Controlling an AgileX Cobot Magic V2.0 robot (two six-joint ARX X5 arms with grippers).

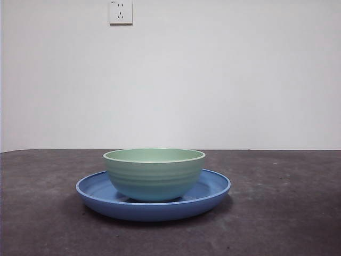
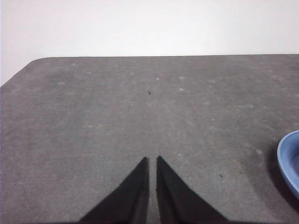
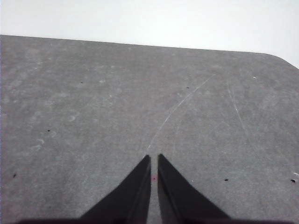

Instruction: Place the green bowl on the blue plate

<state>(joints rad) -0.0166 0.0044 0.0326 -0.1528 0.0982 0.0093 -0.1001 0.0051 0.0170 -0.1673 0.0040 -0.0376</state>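
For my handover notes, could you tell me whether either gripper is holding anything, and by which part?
Nothing is held. The left gripper and right gripper are shut on nothing; the green bowl rests on the blue plate.

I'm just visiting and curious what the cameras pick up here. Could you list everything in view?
green bowl: one, pale mint green, standing upright on the blue plate, about at its middle.
blue plate: one, medium blue, flat on the table; its edge also shows in the left wrist view.
table: one, dark grey, speckled and scratched.
wall: one, white, behind the table.
wall socket: one, white, high on the wall.
left gripper: one, black, jaws shut, over bare table beside the plate.
right gripper: one, black, jaws shut, over bare table.
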